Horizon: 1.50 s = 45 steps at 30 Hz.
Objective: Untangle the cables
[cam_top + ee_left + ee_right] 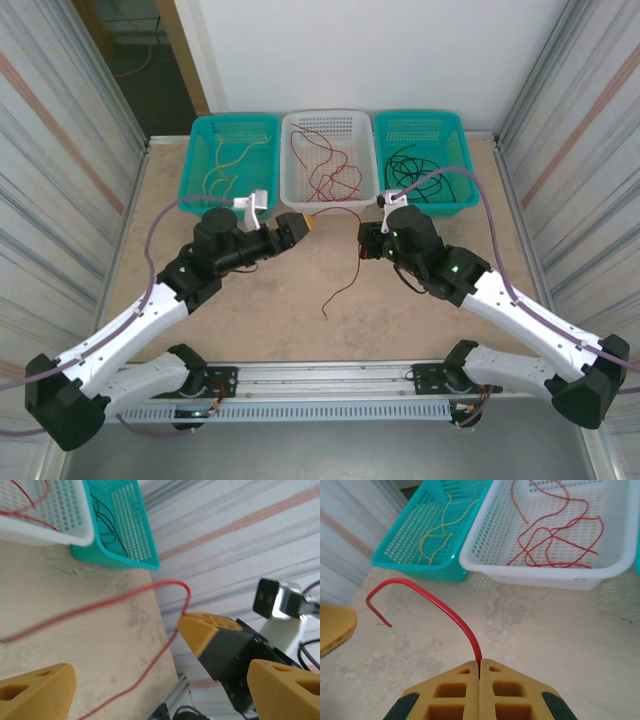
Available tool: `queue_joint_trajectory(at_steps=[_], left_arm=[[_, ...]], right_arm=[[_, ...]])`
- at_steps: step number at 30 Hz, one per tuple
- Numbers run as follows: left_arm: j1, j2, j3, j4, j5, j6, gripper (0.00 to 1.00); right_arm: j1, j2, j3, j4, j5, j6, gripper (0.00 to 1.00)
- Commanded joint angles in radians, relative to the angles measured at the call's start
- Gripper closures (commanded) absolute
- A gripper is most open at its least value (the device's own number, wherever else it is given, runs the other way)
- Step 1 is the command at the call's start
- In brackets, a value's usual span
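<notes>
**A:** From above, where are the cables?

**B:** Mostly in baskets at the far edge. The pale yellow cables point(225, 165) are in the left teal basket point(188, 175), the red cables point(330, 175) in the white basket point(330, 115), and the black cables point(410, 165) in the right teal basket point(462, 160). One loose red cable point(348, 288) hangs above the table point(260, 310), in front of the white basket and between the arms.

**A:** And the claws?

**B:** The left gripper point(303, 225) points across at the right gripper point(366, 243), and the two are near each other. The loose red cable runs up to the right gripper, and its other end trails toward the near edge.

**A:** What about the left wrist camera?

**B:** Its own fingers point(35, 692) stand wide apart in the bottom corners, gripping nothing. The loose red cable, blurred, crosses above the table, bends into a hook and drops past the right gripper's yellow tip. The white and right teal baskets sit at upper left.

**A:** And the right wrist camera?

**B:** Its fingers point(532, 692) are pressed together, clamped on the loose red cable. The cable rises from the seam and arcs left to a free end in the air. Beyond are the left teal basket with its pale yellow cables and the white basket with its red ones
</notes>
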Motion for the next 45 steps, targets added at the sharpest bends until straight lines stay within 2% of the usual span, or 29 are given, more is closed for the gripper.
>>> queue_joint_trajectory(at_steps=[1, 5, 14, 19, 21, 23, 34, 38, 39, 42, 45], left_arm=[[-0.046, 0.028, 0.042, 0.059, -0.072, -0.079, 0.11], [-0.033, 0.092, 0.052, 0.103, -0.08, -0.123, 0.14], [0.081, 0.223, 0.098, 0.212, 0.0, -0.201, 0.17], [0.096, 0.276, 0.132, 0.239, 0.013, -0.208, 0.24], [0.103, 0.29, 0.142, 0.25, 0.019, -0.213, 0.31], [0.111, 0.293, 0.147, 0.253, 0.019, -0.217, 0.43], [0.156, 0.299, 0.187, 0.228, 0.048, -0.207, 0.98], [0.167, 0.3, 0.26, 0.143, 0.054, -0.143, 1.0], [0.169, 0.297, 0.277, 0.123, 0.053, -0.126, 1.0], [0.176, 0.283, 0.325, 0.081, 0.036, -0.083, 1.0], [0.183, 0.275, 0.377, 0.042, 0.03, -0.056, 1.0]], right_arm=[[0.001, -0.023, -0.01, 0.062, 0.077, 0.022, 1.0], [0.011, -0.02, -0.007, 0.088, 0.053, 0.015, 1.0], [0.061, -0.007, -0.01, 0.101, 0.039, 0.002, 1.0], [0.085, 0.015, -0.012, 0.112, 0.04, -0.009, 1.0], [0.091, 0.022, -0.012, 0.111, 0.042, -0.014, 1.0], [0.094, 0.026, -0.013, 0.108, 0.04, -0.018, 1.0], [0.096, 0.04, -0.019, 0.102, 0.029, -0.017, 1.0], [0.097, 0.046, -0.012, 0.088, 0.027, -0.02, 1.0], [0.097, 0.049, -0.009, 0.081, 0.029, -0.019, 0.94], [0.099, 0.06, -0.009, 0.072, 0.035, -0.013, 0.57], [0.109, 0.073, -0.02, 0.086, 0.034, -0.004, 0.43]])
